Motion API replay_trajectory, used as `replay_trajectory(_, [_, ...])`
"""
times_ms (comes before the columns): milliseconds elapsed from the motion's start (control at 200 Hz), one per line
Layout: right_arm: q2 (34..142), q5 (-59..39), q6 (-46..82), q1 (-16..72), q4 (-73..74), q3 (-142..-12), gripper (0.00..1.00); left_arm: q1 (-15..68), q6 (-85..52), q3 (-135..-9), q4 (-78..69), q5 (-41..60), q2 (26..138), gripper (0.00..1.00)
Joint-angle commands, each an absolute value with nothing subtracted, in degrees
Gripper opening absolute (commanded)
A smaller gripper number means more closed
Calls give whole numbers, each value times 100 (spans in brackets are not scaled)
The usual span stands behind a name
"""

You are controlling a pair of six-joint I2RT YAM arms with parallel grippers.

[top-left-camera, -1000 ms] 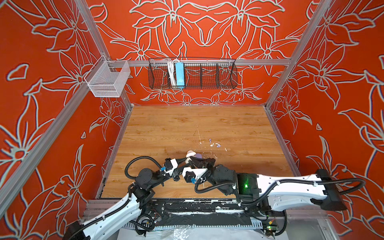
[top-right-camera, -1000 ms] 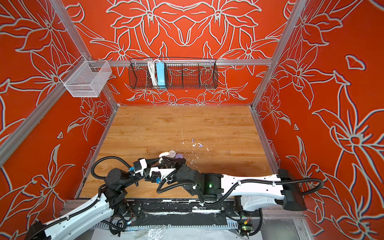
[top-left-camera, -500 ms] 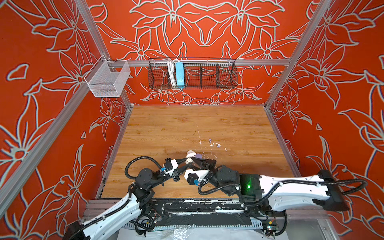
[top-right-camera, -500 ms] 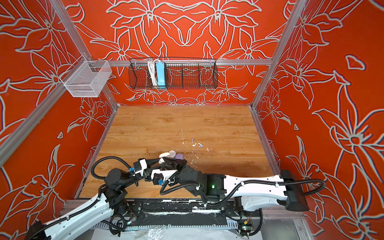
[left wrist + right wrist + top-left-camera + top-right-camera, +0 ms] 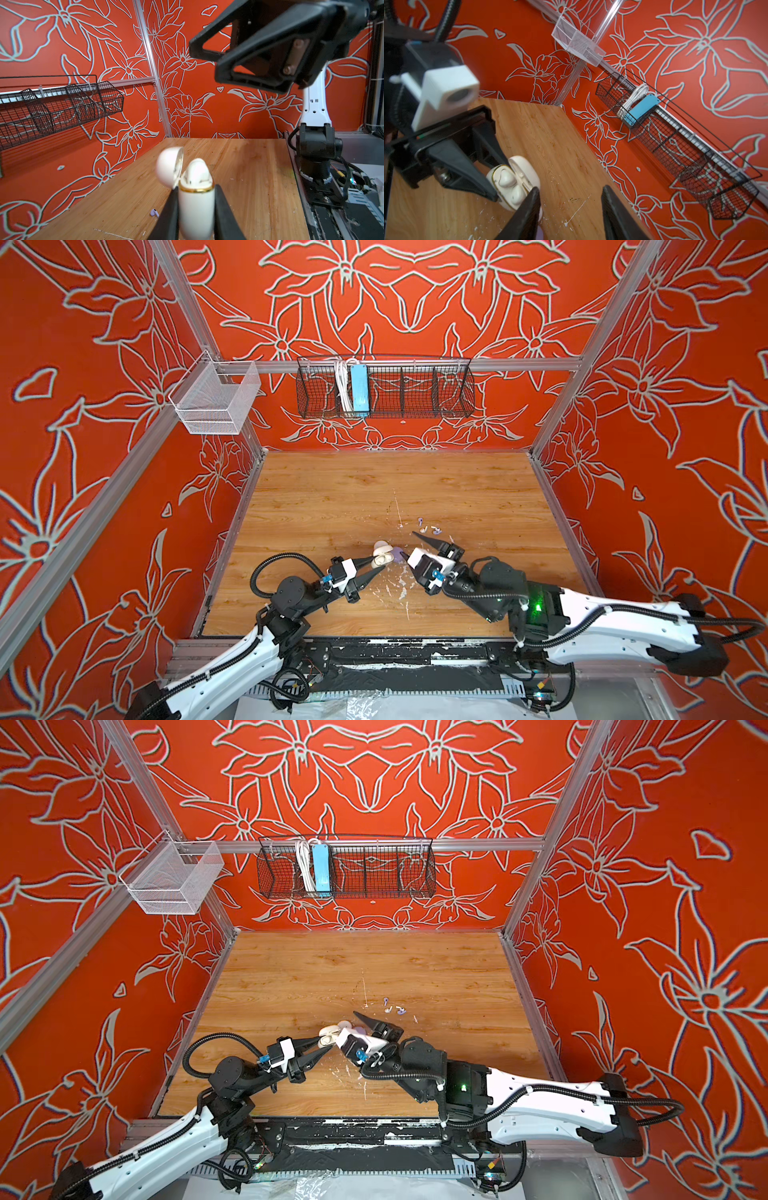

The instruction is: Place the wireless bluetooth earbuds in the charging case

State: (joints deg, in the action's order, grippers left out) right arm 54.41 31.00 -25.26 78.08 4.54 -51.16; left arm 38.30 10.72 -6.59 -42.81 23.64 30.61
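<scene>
Centrally, toward the table's (image 5: 332, 497) front, the left gripper (image 5: 379, 563) pinches an open case (image 5: 196, 203) with two cream earbuds (image 5: 507, 180) seated inside, while the right gripper (image 5: 570, 188) hangs just beside it, jaws spread and empty, and loose earbuds (image 5: 400, 1010) lie beyond.

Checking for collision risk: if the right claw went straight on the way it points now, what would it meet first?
Likely bare tabletop: the right claw is open with only wood between its fingers. The white charging case sits just beside that line; depth is unclear.
</scene>
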Motion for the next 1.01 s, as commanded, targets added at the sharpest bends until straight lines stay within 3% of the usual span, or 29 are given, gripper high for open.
replay_trajectory(0, [5734, 3944, -1022, 7494, -1010, -6069, 50, 3841, 1211, -821, -4428, 2683, 3114, 0])
replay_trajectory(95, [6171, 3340, 0, 6882, -2450, -6853, 50, 3841, 1270, -916, -4363, 2991, 3206, 0])
replay_trajectory(200, [6539, 2621, 245, 6564, -2982, -7180, 50, 3861, 1318, -998, -4297, 3199, 3318, 0])
replay_trajectory(681, [7533, 1334, -82, 6557, -3472, -7504, 52, 3920, 1503, -1237, -4133, 3796, 3690, 0])
replay_trajectory(1001, [7314, 979, -52, 6566, -3228, -7273, 48, 3928, 1537, -1242, -3985, 3526, 3632, 0])
